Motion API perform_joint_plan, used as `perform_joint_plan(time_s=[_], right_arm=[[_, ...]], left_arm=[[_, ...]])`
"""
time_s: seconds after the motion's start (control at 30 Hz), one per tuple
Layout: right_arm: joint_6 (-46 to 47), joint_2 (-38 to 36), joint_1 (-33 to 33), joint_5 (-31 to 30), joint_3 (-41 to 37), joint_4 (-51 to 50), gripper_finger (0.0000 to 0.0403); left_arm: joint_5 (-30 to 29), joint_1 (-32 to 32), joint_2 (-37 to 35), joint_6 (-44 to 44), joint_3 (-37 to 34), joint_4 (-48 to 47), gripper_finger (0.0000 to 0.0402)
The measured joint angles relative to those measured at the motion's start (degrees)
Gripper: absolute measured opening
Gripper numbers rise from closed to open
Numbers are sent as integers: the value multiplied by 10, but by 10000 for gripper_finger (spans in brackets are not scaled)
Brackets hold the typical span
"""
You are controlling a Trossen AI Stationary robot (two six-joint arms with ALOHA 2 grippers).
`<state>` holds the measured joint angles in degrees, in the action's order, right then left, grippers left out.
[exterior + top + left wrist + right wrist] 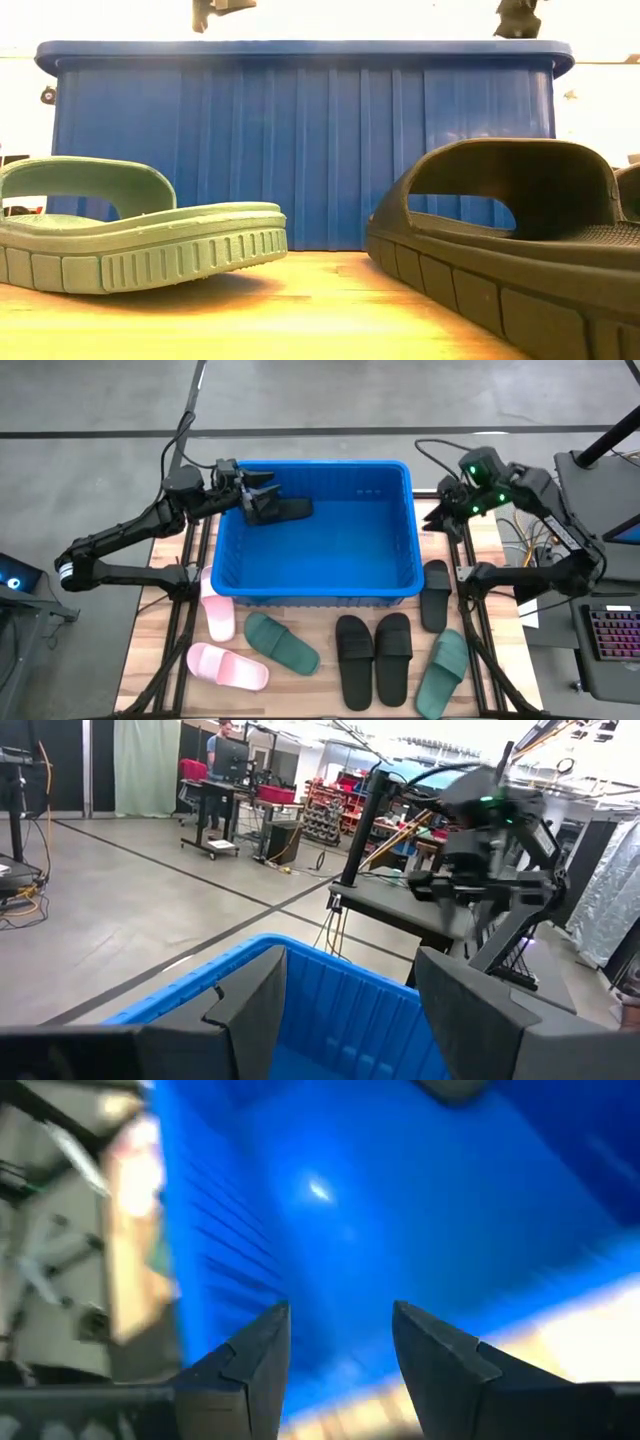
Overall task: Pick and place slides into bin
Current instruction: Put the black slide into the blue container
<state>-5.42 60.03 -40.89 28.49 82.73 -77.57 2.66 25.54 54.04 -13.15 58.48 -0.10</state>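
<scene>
Bin (pixel 410 530), bright blue, takes the far middle of the wooden table (pixel 165 610). One black slide (pixel 288 510) is already inside, at the bin's far left corner.

My left gripper (pixel 255 495) hangs over that corner, just beside the slide's toe. Its fingers are apart with nothing between them. I judge this a drop spot: high over the rim so a slide falls clear of the wall.

My right gripper (pixel 452 503) is outside the bin's far right corner, above the rim. Its fingers are also apart and empty, and it is tilted toward the bin.

Seven slides lie along the table's front edge, none in the bin:
- a pale pink pair (pixel 222 645) at the front left corner, one touching the bin wall
- a dark green slide (pixel 282 643) beside the pink pair
- a black pair (pixel 373 658) in the middle
- a second green slide (pixel 443 672) to the right of the black pair
- a lone black slide (pixel 436 595) against the bin's right front corner

What each view adds:
- The high view gives the count and the slide in the bin.
- The left wrist view shows the empty gap at my left gripper (pixel 350 982), blue wall below, and my right arm (pixel 485 840) across the bin. It does not show the slide.
- The right wrist view shows the open gap at my right gripper (pixel 338 1325) and the blue bin floor (pixel 420 1210), with an end of the slide at the top edge.
- The low view shows the green slide (pixel 140 235) and a black slide (pixel 510 250) flat on the wood, but the bin wall (pixel 300 150) hides the contents.
</scene>
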Motion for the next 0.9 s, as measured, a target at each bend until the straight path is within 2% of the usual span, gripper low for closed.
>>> perform_joint_plan(time_s=[0.07, 0.13, 0.2, 0.53, 0.7, 0.8, 0.9], right_arm=[[-62, 19, -59, 0, 5, -67, 167], [-81, 38, -91, 0, -10, -87, 167], [-65, 45, -105, -4, -32, -66, 167], [-7, 59, -129, -27, -122, -113, 166], [55, 57, -141, -105, -149, -125, 166], [137, 57, -154, -160, -176, -125, 166], [192, 55, -158, -182, -210, -124, 166]], left_arm=[[0, 0, 0, 0, 0, 0, 209], [0, 0, 0, 0, 0, 0, 209], [1, 0, 0, 1, 0, 0, 209], [1, 0, 0, 5, 0, -1, 209], [1, 0, -1, 5, 0, -12, 209], [1, 0, -1, 5, 0, -25, 209], [1, 0, -1, 5, 0, -34, 209]])
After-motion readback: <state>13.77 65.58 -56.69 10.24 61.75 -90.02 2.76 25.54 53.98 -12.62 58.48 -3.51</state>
